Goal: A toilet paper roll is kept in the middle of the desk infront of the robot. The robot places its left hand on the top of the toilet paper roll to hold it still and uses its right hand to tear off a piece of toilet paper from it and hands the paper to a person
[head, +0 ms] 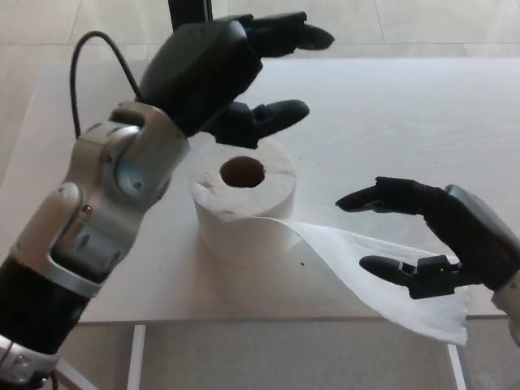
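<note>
Desk (406, 122) bears toilet paper roll (243, 199) below open left hand (223, 69).

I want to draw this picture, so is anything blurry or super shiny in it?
Head view: the floor behind glares pale and washed out; the desk has a soft sheen; the roll and the paper are fairly sharp; the left hand, open above the roll, looks a little soft; the right hand looks clear.
</note>
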Motion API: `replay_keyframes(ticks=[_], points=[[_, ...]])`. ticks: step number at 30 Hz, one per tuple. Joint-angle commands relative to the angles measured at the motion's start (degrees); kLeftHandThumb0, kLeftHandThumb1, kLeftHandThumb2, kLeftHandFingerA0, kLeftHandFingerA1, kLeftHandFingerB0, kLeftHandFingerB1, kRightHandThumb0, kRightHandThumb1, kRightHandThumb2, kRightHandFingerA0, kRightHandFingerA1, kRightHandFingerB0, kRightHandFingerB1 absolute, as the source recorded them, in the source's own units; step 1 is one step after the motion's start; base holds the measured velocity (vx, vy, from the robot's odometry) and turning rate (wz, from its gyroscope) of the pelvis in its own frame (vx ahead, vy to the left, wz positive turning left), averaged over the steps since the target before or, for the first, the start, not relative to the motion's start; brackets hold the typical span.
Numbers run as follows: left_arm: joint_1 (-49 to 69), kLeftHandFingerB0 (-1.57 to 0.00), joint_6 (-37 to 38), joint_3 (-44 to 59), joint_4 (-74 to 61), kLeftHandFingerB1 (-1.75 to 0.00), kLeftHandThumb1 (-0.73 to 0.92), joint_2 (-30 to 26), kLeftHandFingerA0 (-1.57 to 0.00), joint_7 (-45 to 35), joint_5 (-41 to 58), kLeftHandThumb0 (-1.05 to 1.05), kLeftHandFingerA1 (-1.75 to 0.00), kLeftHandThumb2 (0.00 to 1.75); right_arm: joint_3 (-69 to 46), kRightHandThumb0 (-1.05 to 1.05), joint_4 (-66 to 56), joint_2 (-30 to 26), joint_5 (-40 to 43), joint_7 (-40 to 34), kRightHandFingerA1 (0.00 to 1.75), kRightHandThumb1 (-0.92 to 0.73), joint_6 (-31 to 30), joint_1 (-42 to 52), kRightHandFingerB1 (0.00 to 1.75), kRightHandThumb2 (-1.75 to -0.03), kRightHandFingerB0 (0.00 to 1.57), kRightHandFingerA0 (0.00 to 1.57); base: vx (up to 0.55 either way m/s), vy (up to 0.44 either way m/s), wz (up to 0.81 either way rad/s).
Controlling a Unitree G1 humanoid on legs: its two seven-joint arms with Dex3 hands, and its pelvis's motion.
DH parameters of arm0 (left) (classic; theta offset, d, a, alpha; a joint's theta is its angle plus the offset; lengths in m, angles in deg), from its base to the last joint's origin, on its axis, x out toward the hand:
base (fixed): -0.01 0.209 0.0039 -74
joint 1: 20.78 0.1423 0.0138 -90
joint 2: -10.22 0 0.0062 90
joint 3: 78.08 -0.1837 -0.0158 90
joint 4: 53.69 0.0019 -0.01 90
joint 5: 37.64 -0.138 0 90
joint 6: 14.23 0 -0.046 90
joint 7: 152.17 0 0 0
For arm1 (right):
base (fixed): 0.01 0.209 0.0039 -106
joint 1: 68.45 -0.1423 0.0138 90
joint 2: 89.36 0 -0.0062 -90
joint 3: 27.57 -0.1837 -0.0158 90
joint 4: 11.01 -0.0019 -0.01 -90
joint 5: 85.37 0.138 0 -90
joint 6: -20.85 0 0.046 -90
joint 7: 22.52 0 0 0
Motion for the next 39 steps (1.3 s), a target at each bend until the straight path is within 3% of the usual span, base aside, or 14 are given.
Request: replay_keyframes(ticks=[1, 3, 4, 5, 6, 7, 9, 10, 30, 35, 36, 37, 38, 39], points=[[3.56, -0.36, -9.04, -5.78, 3.58, -0.41, 0.78, 1.51, -0.3, 4.39, -14.8, -0.53, -0.49, 0.63, 1.66, -0.45, -2.56, 1.03, -8.33, -3.34, 0.69, -0.63, -5.99, 2.38, 0.52, -0.58, 0.58, 0.42, 0.0, 0.0, 0.0], [3.95, -0.36, -9.27, -5.9, 3.47, -0.41, 0.78, 1.66, -0.3, 4.5, -14.99, -0.53, -0.49, 0.63, 1.76, -0.45, -2.86, 1.09, -8.61, -3.13, 0.69, -0.63, -6.25, 2.48, 0.52, -0.58, 0.58, 0.42, 0.0, 0.0, 0.0], [5.4, -0.35, -10.26, -5.96, 2.8, -0.4, 0.81, 1.85, -0.28, 3.9, -14.62, -0.56, -0.48, 0.65, 1.94, -0.46, -2.66, 1.3, -8.76, -3.49, 0.71, -0.49, -5.72, 2.64, 0.64, -0.91, 0.52, 0.45, 0.0, 0.0, 0.0], [6.15, -0.34, -10.52, -5.97, 2.59, -0.39, 0.83, 1.97, -0.28, 3.52, -14.35, -0.55, -0.47, 0.64, 2.02, -0.45, -2.67, 1.38, -9.04, -3.6, 0.72, -0.62, -5.72, 2.82, 0.53, -0.59, 0.58, 0.45, 0.0, 0.0, 0.0], [6.85, -0.33, -10.46, -6.04, 2.53, -0.39, 0.81, 1.81, -0.29, 3.33, -14.47, -0.57, -0.45, 0.65, 2.11, -0.46, -2.77, 1.45, -9.35, -3.61, 0.7, -0.48, -6.05, 2.87, 0.64, -0.91, 0.53, 0.45, 0.0, 0.0, 0.0], [7.67, -0.3, -10.36, -6.21, 2.81, -0.53, 0.65, 1.69, -0.22, 3.56, -14.76, -0.61, -0.53, 0.99, 2.1, -0.42, -2.78, 1.55, -9.36, -3.65, 0.69, -0.62, -6.09, 3.09, 0.53, -0.58, 0.58, 0.43, 0.0, 0.0, 0.0], [9.45, -0.3, -10.85, -6.29, 3.23, -0.53, 0.63, 1.65, -0.21, 3.86, -15.21, -0.58, -0.52, 0.97, 2.15, -0.45, -2.64, 1.74, -9.47, -3.86, 0.7, -0.62, -5.96, 3.47, 0.54, -0.58, 0.58, 0.42, 0.0, 0.0, 0.0], [10.11, -0.34, -11.21, -6.0, 3.32, -0.37, 0.81, 1.69, -0.28, 3.86, -15.16, -0.51, -0.42, 0.64, 2.26, -0.43, -2.66, 1.91, -9.67, -4.03, 0.7, -0.61, -6.07, 3.45, 0.54, -0.58, 0.58, 0.42, 0.0, 0.0, 0.0], [13.64, -0.32, -8.8, -6.61, 17.14, -0.37, 0.9, 7.37, -0.25, 13.43, -17.37, -0.55, -0.45, 0.67, 2.19, -0.46, -4.87, 5.79, -14.69, -7.19, 0.65, -0.63, -10.15, 4.57, 0.48, -0.59, 0.56, 0.43, 0.0, 0.0, 0.0], [12.9, -0.32, -8.98, -6.6, 17.75, -0.36, 0.89, 8.43, -0.26, 13.93, -17.38, -0.51, -0.42, 0.66, 3.18, -0.61, -8.71, 7.8, -17.94, -4.25, 0.61, -0.69, -17.49, 4.42, 0.38, -0.61, 0.35, 0.19, 0.0, 0.0, 0.0], [12.43, -0.3, -8.94, -6.73, 17.85, -0.36, 0.9, 8.68, -0.25, 14.08, -17.53, -0.49, -0.43, 0.66, 4.61, -0.75, -9.99, 7.78, -21.11, -0.94, 0.35, -0.53, -22.59, 3.51, 0.43, -0.92, 0.11, 0.0, 0.0, 0.0, 0.0], [12.4, -0.3, -8.92, -6.64, 17.8, -0.36, 0.9, 8.58, -0.25, 14.12, -17.49, -0.49, -0.43, 0.66, 4.95, -0.75, -10.15, 7.9, -21.63, -0.5, 0.35, -0.53, -23.43, 3.23, 0.43, -0.92, 0.11, 0.0, 0.0, 0.0, 0.0], [11.91, -0.31, -8.61, -6.62, 18.35, -0.36, 0.89, 8.76, -0.26, 14.6, -17.42, -0.46, -0.43, 0.66, 5.97, -0.76, -10.49, 7.84, -23.58, 0.94, 0.17, -0.67, -25.51, 2.76, 0.29, -0.61, 0.14, 0.0, 0.0, 0.0, 0.0], [11.5, -0.32, -8.57, -6.64, 18.85, -0.36, 0.86, 9.29, -0.29, 15.36, -17.46, -0.34, -0.41, 0.65, 7.55, -0.97, -10.8, 7.72, -26.29, 3.75, 0.08, -0.57, -28.91, 2.22, 0.11, -0.89, 0.07, 0.0, 0.0, 0.0, 0.0]])
